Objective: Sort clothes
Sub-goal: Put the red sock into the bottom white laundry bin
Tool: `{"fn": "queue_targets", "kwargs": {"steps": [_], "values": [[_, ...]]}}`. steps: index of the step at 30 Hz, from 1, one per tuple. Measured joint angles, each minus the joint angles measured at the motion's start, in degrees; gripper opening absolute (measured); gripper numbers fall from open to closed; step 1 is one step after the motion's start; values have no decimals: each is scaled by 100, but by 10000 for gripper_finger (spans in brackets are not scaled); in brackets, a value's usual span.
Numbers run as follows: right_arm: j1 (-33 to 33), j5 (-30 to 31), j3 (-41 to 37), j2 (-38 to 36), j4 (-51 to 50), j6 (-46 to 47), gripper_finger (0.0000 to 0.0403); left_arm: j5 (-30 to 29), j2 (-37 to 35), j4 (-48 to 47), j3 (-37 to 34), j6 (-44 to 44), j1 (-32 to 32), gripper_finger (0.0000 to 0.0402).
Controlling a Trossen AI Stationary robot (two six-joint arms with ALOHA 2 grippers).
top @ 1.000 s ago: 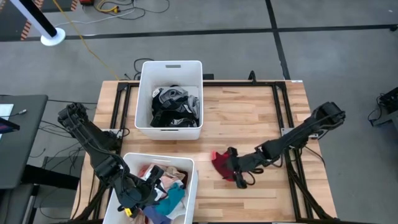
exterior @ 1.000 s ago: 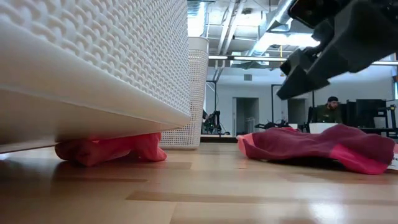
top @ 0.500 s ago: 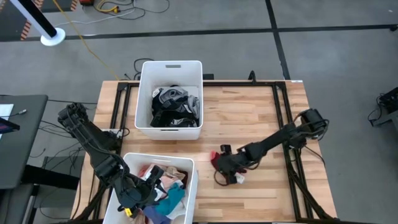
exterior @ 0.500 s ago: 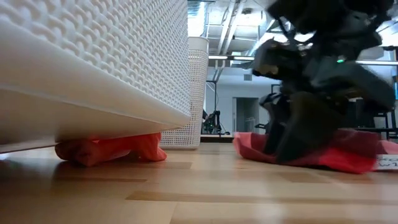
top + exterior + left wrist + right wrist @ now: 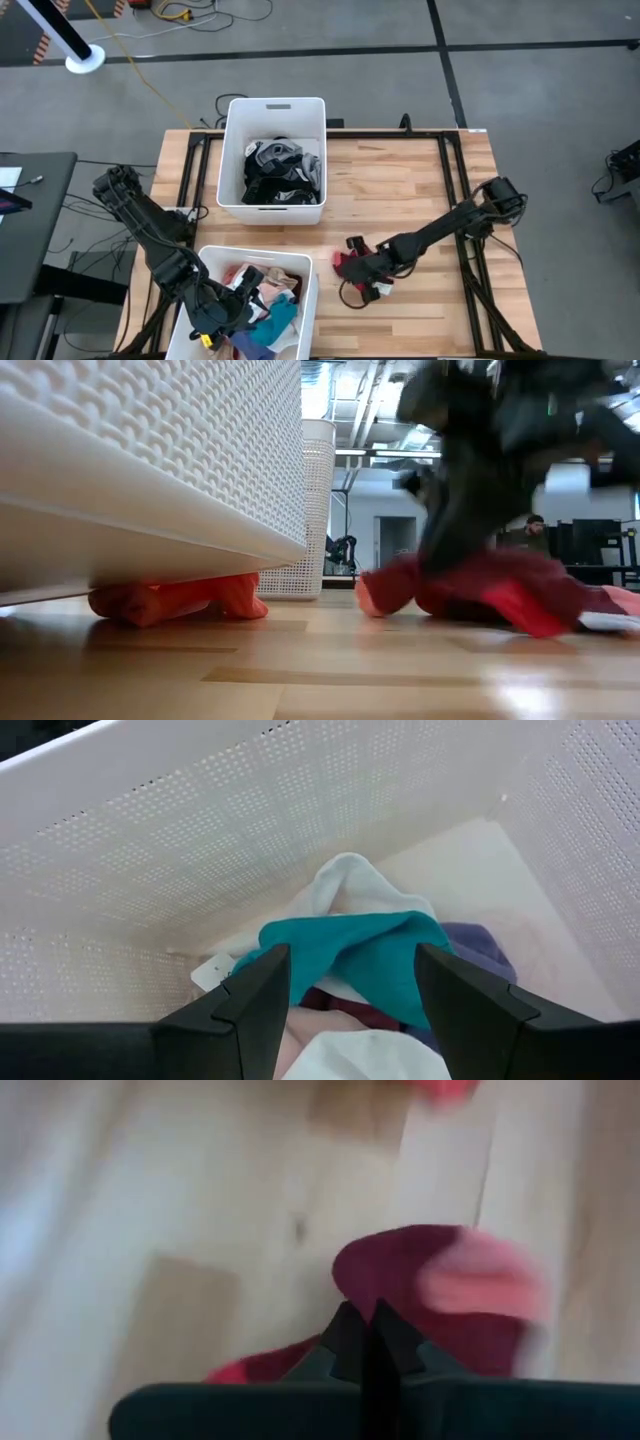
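While your right gripper (image 5: 352, 268) is pinching the maroon cloth (image 5: 349, 263) on the bench (image 5: 400, 180), the fingers are pressed nearly together, so the thin fold may be slipping out. Your left gripper (image 5: 222, 318) is waiting spread inside the near bin (image 5: 312, 290).

Grey concrete floor (image 5: 330, 70) crossed by dark seams, cables (image 5: 190, 18) at upper left (yellow among them), black desk (image 5: 35, 225) at left edge.

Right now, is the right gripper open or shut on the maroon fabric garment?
Shut: the right gripper has its fingertips together, pinching the maroon fabric garment on the table.
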Motion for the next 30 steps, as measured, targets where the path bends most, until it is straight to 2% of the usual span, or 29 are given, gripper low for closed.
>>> {"fn": "queue_targets", "kwargs": {"steps": [8, 15, 18, 24, 30], "values": [[331, 371, 180, -1134, 62, -395, 5, -35, 1, 143, 24, 165, 0, 208], [620, 679, 233, -2009, 629, -1194, 4, -451, 2, 159, 219, 656, -48, 208], [679, 685, 241, -2224, 1183, -1697, 4, -1008, 2, 195, 337, 979, -90, 208], [664, 623, 241, -2298, 2088, -2631, 3, -2769, 2, 704, 470, 2023, -173, 208], [585, 112, 241, -2296, 2824, -3130, 3, -3390, 2, 1660, 470, 3200, -170, 208]]}}
